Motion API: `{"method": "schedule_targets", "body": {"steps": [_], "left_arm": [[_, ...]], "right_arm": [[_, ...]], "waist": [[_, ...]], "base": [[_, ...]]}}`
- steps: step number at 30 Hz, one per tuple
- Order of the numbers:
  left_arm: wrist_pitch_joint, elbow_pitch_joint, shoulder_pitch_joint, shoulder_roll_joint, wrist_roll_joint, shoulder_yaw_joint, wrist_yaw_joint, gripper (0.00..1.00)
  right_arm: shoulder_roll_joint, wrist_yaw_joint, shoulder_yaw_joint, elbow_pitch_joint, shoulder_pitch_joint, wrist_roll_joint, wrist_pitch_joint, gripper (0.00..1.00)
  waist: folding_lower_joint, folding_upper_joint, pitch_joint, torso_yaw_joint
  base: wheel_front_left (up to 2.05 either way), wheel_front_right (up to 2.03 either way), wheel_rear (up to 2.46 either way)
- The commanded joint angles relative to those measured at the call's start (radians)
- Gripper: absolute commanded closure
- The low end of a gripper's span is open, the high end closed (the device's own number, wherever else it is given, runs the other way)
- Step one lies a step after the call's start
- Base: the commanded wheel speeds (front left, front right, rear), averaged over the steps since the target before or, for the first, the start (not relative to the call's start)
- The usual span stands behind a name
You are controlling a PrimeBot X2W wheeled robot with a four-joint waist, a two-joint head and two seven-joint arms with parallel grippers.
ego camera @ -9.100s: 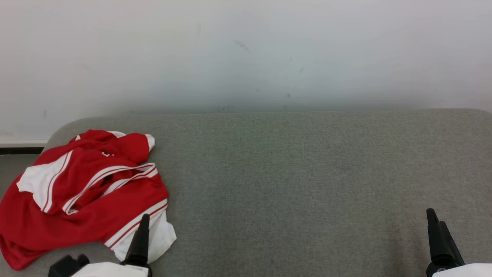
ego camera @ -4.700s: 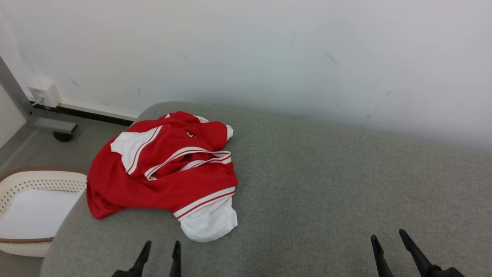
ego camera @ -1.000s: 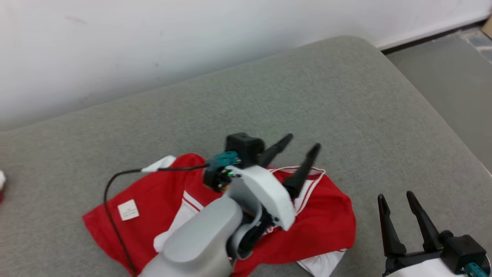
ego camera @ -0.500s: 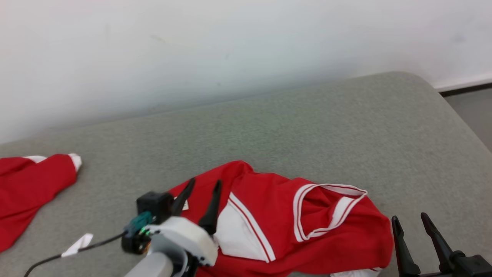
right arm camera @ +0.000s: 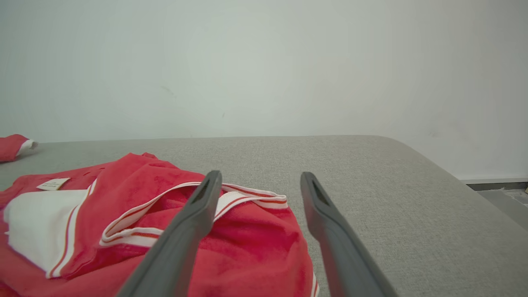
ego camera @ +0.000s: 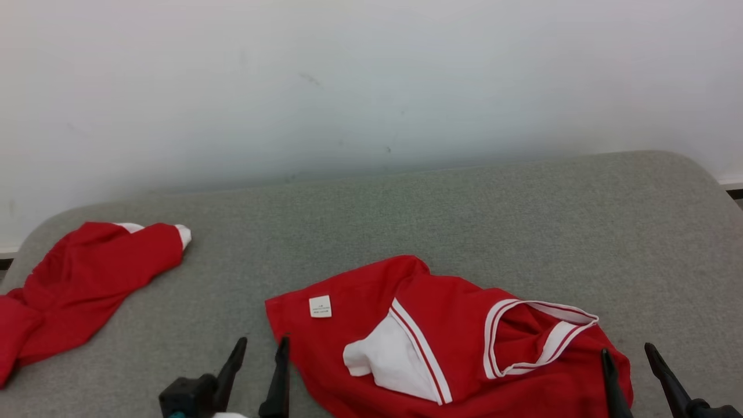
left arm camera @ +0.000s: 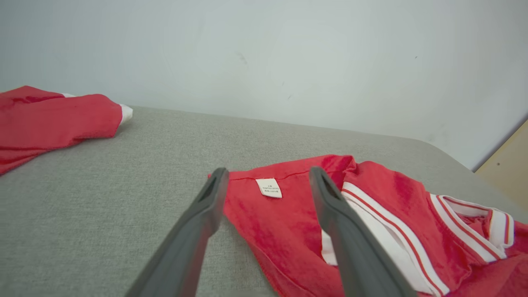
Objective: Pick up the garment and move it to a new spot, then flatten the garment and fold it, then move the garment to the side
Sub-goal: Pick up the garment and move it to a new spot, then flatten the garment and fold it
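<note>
Where the shirt lies: the shirt (ego camera: 464, 316) sits crumpled at about 5 o'clock in the head view, on the near part of the cushion, held by nothing.
Shirt cloth: soft red knit, rumpled. A white panel (ego camera: 389, 363) edged with red and white stripes is folded up at its middle, and a small white tag (ego camera: 320, 306) lies on its 9 o'clock corner.
Neck opening: the neck opening (ego camera: 540, 337) is a loop of white ribbed trim with a red stripe, gaping toward 3 o'clock.
Left gripper: the left gripper (ego camera: 262, 343) is at 7 o'clock with fingers spread and empty, just beside the shirt's tagged corner. Whether it touches I cannot tell.
Right gripper: the right gripper (ego camera: 627, 350) is at 4 o'clock, fingers apart and empty, over the shirt's 3 o'clock end.
Second red cloth: the second red cloth (ego camera: 87, 278) has a white cuff and lies at 8 o'clock, well apart from the shirt.
Cushion: the cushion (ego camera: 464, 220) is grey, with a coarse woven texture, flat with rounded corners.
Wall: the wall (ego camera: 371, 87) is pale and matt with faint scuffs, and stands right behind the cushion.
Room edge: grey floor (right arm camera: 503, 202) and dark skirting (right arm camera: 495, 185) show at 3 o'clock in the right wrist view.
</note>
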Motion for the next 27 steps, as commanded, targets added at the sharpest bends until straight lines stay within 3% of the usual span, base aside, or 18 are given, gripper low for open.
{"method": "schedule_targets", "body": {"steps": [1,10,16,27], "left_arm": [[0.000,-0.015,0.031,-0.005,0.039,0.027,-0.011,0.00],[0.000,-0.093,0.210,-0.102,0.221,0.205,-0.099,0.00],[0.000,-0.105,0.271,-0.163,0.286,0.296,-0.162,0.00],[-0.001,-0.089,0.286,-0.205,0.345,0.373,-0.231,0.00]], "right_arm": [[-0.003,-0.002,0.000,-0.003,0.009,-0.011,0.001,0.00],[0.002,-0.002,0.005,0.001,0.010,-0.014,0.001,0.00],[0.002,-0.002,0.010,0.001,0.007,-0.015,0.001,0.00],[-0.003,-0.002,0.019,0.006,0.013,-0.014,0.001,0.00]], "waist": [[0.0000,-0.0001,-0.008,0.012],[0.0000,-0.0001,-0.026,0.023],[0.0000,-0.0001,-0.030,0.024],[0.0000,-0.0001,-0.035,0.025]], "base": [[0.00,0.00,0.00],[0.00,0.00,0.00],[0.00,0.00,0.00],[0.00,0.00,0.00]]}}
